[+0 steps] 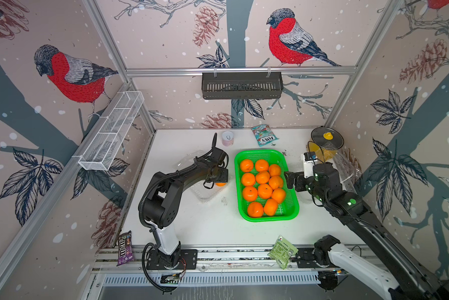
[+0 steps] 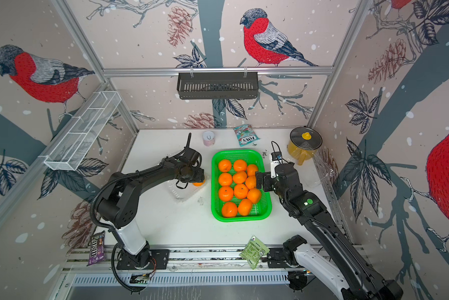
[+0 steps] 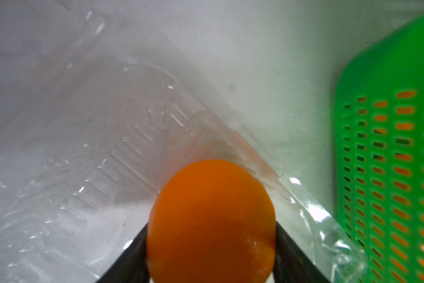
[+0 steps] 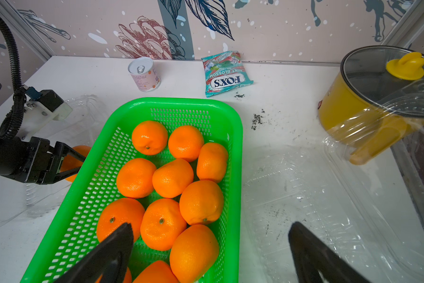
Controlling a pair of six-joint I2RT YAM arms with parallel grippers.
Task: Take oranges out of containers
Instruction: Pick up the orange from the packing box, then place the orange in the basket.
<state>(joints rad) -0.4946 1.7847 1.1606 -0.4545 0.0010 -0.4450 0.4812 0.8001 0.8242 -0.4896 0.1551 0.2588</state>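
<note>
The left gripper (image 4: 70,162) clasps an orange (image 3: 211,196) between its jaws at the clear container's (image 3: 132,137) edge, so the next move is probably a lift clear toward the green tray (image 3: 390,171) just beside them, while the right gripper's (image 4: 211,226) jaws stand wide and empty.

One orange (image 3: 211,220) in clear container (image 3: 83,147); others (image 1: 262,177) fill tray (image 1: 259,153).
</note>
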